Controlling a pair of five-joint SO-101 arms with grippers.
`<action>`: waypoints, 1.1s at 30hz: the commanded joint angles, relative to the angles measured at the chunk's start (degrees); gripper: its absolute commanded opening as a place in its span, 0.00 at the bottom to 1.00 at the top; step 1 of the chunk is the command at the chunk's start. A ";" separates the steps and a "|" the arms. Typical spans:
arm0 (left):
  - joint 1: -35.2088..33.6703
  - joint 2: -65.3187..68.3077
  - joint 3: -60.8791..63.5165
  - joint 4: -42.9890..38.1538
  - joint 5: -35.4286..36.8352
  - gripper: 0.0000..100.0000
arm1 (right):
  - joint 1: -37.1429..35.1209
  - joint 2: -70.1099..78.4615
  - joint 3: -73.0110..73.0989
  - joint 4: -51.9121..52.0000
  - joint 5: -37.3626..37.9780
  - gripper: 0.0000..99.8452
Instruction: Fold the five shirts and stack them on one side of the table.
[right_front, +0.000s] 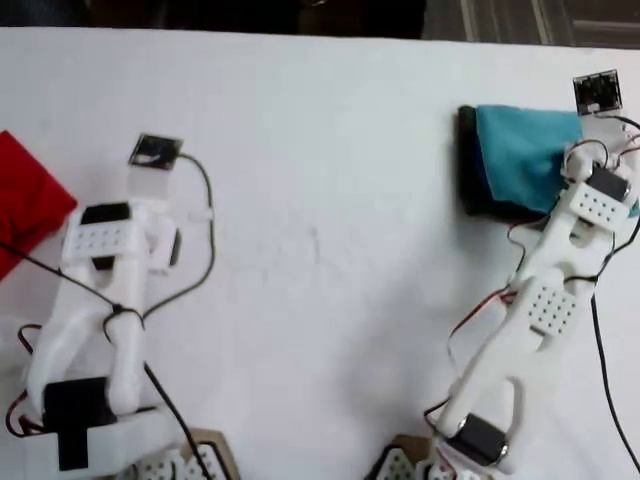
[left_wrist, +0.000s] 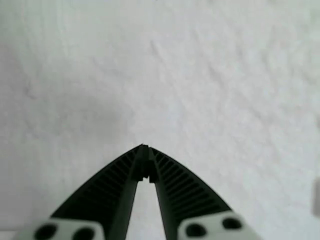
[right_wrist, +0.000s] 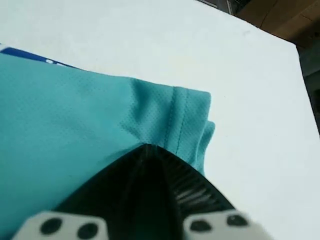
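Note:
A folded teal shirt (right_front: 522, 152) tops a stack at the table's right side, with darker folded shirts (right_front: 467, 165) showing beneath its left edge. My right gripper (right_wrist: 145, 146) is shut at the teal shirt (right_wrist: 75, 125), its tips pinching cloth that puckers toward them near a folded corner. A blue strip (right_wrist: 30, 57) of a lower shirt peeks out past the teal one. A red shirt (right_front: 28, 205) lies at the left edge. My left gripper (left_wrist: 144, 148) is shut and holds nothing, hanging over bare white table just right of the red shirt.
The table between the two arms is bare. Cables (right_front: 205, 200) trail from both arms toward the front edge. The table's far edge (right_front: 300, 32) meets a dark floor, and a table corner (right_wrist: 292, 45) lies close beyond the stack.

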 joint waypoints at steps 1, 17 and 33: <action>-0.53 -2.73 -1.54 0.88 -0.35 0.03 | 0.31 -8.84 -2.29 4.18 -0.44 0.02; -29.54 -2.11 -21.49 13.45 -10.37 0.22 | -8.22 -34.51 -2.29 42.86 -12.48 0.21; -47.03 19.16 -24.04 -6.24 -21.89 0.21 | -19.12 -45.76 1.67 57.54 -12.92 0.17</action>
